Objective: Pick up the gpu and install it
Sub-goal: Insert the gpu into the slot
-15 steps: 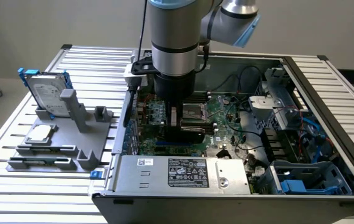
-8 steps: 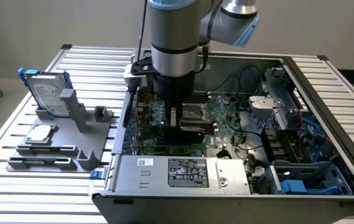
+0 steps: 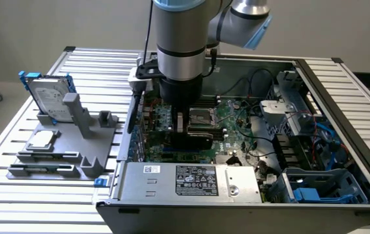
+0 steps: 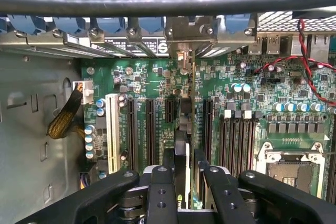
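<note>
The fingers (image 4: pixel 160 184) are closed on the gpu (image 4: pixel 181 153), gripping it edge-on (an upright card, thin from the wrist view). It stands at the expansion slots (image 4: pixel 149 129) near the CPU socket (image 4: pixel 286 170), inside the computer case (image 3: pixel 237 217). Pickup looks done; whether it is fully seated I cannot tell.

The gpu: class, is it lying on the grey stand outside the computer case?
No, the gripper holds the gpu edge-on over the motherboard slots.
</note>
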Available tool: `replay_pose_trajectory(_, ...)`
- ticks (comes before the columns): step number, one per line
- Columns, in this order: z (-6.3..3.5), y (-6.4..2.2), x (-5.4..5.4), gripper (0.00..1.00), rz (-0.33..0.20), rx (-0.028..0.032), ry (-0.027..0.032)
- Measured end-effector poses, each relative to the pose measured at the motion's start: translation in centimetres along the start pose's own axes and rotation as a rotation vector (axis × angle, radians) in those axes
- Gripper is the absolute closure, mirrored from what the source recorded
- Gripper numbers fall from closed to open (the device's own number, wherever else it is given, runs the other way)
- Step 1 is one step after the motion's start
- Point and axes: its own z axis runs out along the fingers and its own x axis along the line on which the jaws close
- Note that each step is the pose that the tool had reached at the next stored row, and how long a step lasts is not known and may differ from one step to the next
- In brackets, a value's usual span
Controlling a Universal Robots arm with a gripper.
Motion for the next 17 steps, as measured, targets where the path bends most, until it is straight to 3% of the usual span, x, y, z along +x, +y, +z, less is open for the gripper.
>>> replay_pose_trajectory(9, 0.03, 0.01, -0.01, 0.74, 0.000, 0.0002, -0.0094)
replay_pose_trajectory(17, 0.01, 0.01, 0.00, 0.74, 0.000, -0.0003, -0.0121)
